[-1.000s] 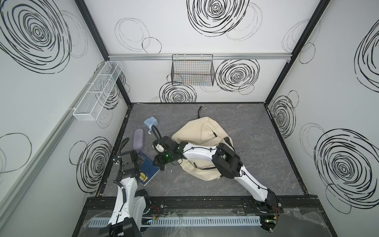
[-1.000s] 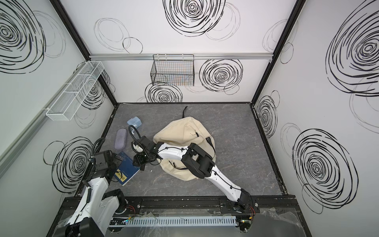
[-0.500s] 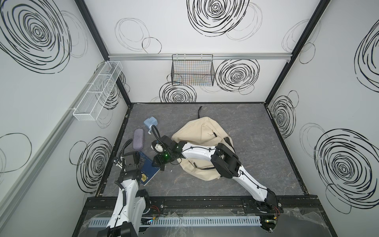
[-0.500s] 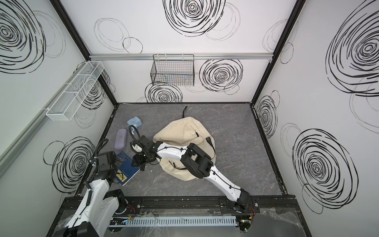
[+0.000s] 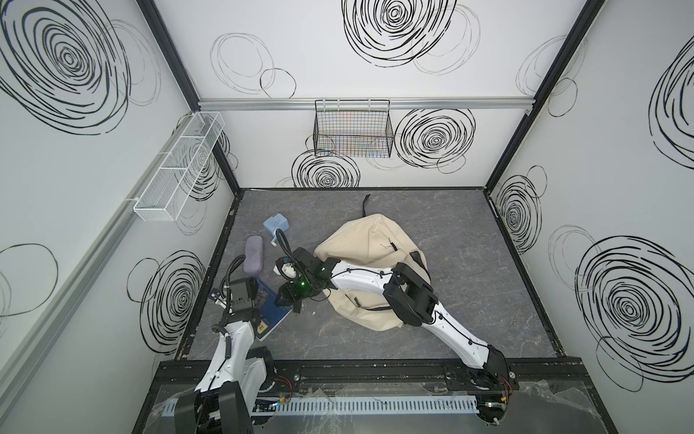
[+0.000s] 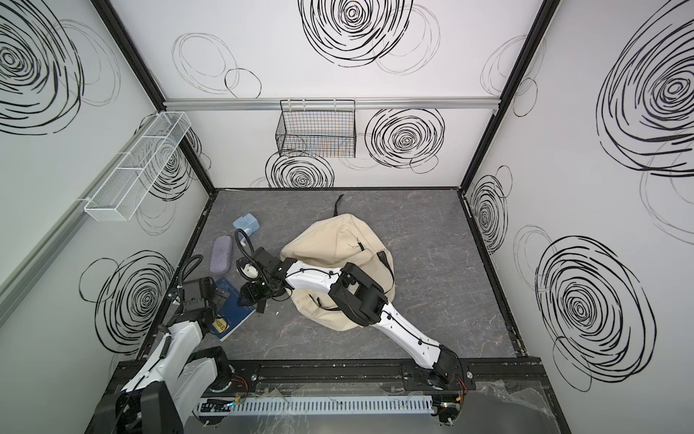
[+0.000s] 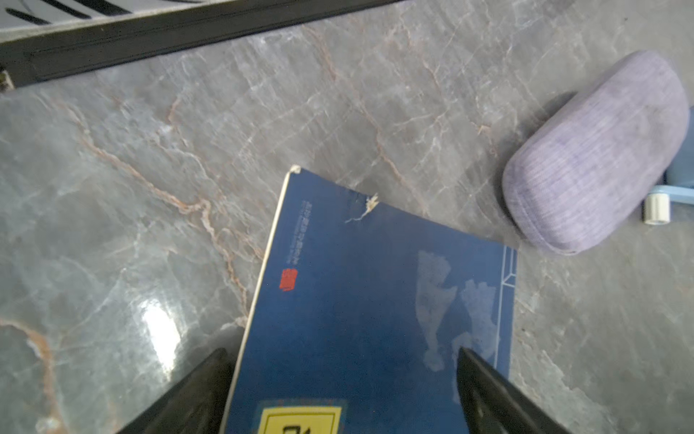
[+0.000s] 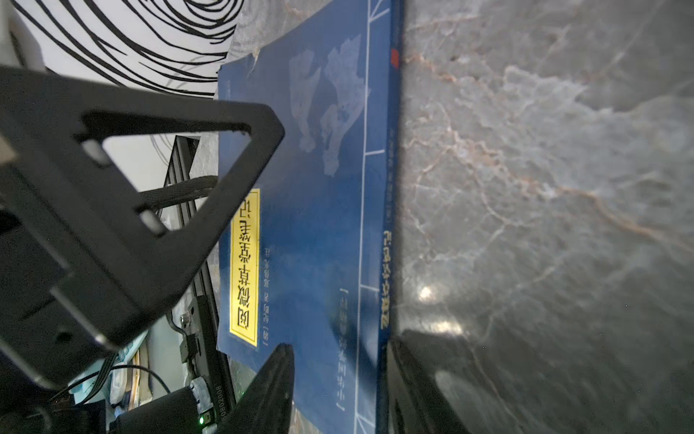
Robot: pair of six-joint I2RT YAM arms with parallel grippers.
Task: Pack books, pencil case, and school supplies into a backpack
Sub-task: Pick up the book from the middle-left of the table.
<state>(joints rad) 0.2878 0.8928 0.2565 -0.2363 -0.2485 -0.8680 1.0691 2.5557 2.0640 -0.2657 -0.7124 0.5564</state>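
Glossy marbled tabletop (image 7: 112,225); ribbed cloth pencil case (image 7: 597,150)

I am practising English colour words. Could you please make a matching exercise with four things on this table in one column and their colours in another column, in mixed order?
Things:
1. backpack
2. pencil case
3. sharpener
4. book

Colours:
a. navy blue with a yellow label
b. cream-beige
c. light blue
d. greyish purple

Pairs: 1-b, 2-d, 3-c, 4-a
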